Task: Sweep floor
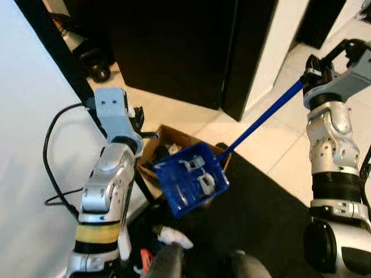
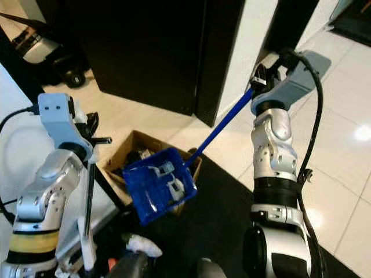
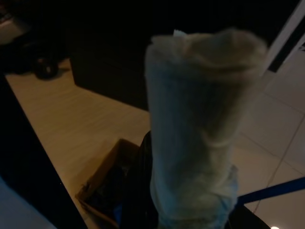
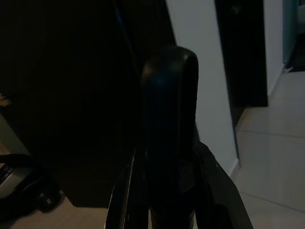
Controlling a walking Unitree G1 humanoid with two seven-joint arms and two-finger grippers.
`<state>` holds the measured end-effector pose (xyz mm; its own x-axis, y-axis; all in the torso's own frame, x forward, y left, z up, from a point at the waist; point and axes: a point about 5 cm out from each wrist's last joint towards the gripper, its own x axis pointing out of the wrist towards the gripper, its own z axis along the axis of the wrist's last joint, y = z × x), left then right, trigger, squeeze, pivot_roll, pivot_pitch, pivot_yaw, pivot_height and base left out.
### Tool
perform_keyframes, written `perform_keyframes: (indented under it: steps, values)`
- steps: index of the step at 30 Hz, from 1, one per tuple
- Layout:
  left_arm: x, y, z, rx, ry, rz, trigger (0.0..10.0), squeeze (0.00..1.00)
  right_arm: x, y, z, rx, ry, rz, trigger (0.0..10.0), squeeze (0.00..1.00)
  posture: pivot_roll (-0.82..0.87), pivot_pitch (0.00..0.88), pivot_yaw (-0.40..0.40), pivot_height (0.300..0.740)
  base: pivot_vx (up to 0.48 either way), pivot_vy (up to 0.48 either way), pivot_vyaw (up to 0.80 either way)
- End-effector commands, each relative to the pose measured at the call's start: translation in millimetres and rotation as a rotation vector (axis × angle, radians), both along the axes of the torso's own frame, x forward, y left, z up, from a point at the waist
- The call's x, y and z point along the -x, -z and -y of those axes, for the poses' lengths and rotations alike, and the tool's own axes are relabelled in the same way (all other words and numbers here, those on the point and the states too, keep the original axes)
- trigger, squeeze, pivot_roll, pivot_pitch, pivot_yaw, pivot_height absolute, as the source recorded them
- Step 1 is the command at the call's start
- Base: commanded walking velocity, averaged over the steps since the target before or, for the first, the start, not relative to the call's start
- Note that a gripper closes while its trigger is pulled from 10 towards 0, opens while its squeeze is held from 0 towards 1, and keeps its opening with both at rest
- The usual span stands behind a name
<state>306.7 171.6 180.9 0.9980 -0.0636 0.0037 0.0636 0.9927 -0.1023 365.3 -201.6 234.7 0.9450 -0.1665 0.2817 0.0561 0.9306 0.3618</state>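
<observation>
Litter: white scrap (image 1: 174, 236) lies on the dark mat (image 1: 266, 214) by the robot's feet.
Dustpan (image 1: 191, 179): blue, tilted, held above a cardboard box (image 1: 152, 152) — apparently being emptied.
Right gripper (image 1: 310, 72): jaws closed on the blue handle (image 1: 264, 119), raised high at the right.
Left gripper (image 1: 136, 119): raised beside the box; a thin dark pole (image 2: 88, 191) hangs below it, a pale roll (image 3: 200, 129) before its wrist camera — cannot tell how its jaws stand.
Floor (image 1: 284, 145): pale tiles beyond the mat.
Doing it well: keep the pan's mouth over the box, tip slowly, avoid the box rim.
</observation>
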Motion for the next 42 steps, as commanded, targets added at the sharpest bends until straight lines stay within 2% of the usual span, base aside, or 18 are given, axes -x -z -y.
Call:
perform_keyframes:
  steps: [1, 5, 15, 18, 22, 28, 31, 33, 37, 42]
  values:
    - [0.7, -10, -0.1, -0.045, -0.001, 0.051, 10.0, 0.0, 2.6, -11, 5.1, -0.026, 0.018, 0.063, 10.0, 0.0, 0.04, 0.1, 0.021, 0.74, 0.465, 0.0, 0.0]
    - [0.9, -9, -0.6, -0.036, -0.006, 0.04, 10.0, 0.0, 2.8, -12, 5.6, -0.027, 0.021, 0.067, 10.0, 0.0, 0.04, 0.1, 0.022, 0.74, 0.434, 0.0, 0.0]
    - [0.5, -9, -2.1, -0.032, -0.017, 0.035, 10.0, 0.0, 2.6, -18, 13.6, -0.005, 0.05, 0.085, 10.0, 0.0, 0.04, 0.102, 0.022, 0.74, 0.0, 0.0, 0.0]
    - [0.5, -8, -2.0, -0.03, -0.015, 0.034, 10.0, 0.0, -0.9, -23, 19.0, -0.001, 0.072, 0.115, 10.0, 0.0, 0.03, 0.103, 0.028, 0.74, 0.0, 0.0, 0.0]
    - [0.5, -7, -1.4, -0.03, -0.011, 0.032, 10.0, 0.0, -6.1, -31, 16.2, -0.01, 0.063, 0.174, 10.0, 0.0, 0.03, 0.101, 0.029, 0.74, 0.0, 0.0, 0.0]
    - [1.0, -8, -1.4, -0.032, -0.008, 0.034, 10.0, 0.0, -18.0, -48, 2.5, 0.115, 0.08, 0.237, 10.0, 0.0, 0.06, 0.097, 0.023, 0.74, 0.0, 0.0, 0.0]
    - [2.0, -7, -2.3, -0.034, -0.009, 0.034, 10.0, 0.0, -20.6, -50, -0.4, 0.145, 0.078, 0.245, 10.0, 0.0, 0.06, 0.098, 0.022, 0.74, 0.0, 0.0, 0.0]
    - [3.8, -6, -4.5, -0.037, -0.014, 0.031, 10.0, 0.0, -26.8, -54, -10.7, 0.207, 0.043, 0.265, 10.0, 0.0, 0.07, 0.095, 0.019, 0.74, 0.0, 0.0, 0.0]
    - [4.4, -6, -4.9, -0.039, -0.016, 0.031, 10.0, 0.0, -31.2, -57, -22.9, 0.262, -0.001, 0.281, 10.0, 0.0, 0.08, 0.092, 0.012, 0.74, 0.0, 0.0, 0.0]
    - [9.3, -5, -6.3, -0.049, -0.035, 0.038, 10.0, 0.0, -37.8, -67, -56.4, 0.4, -0.096, 0.316, 10.0, 0.0, 0.13, 0.081, -0.028, 0.74, 0.0, 0.0, 0.0]
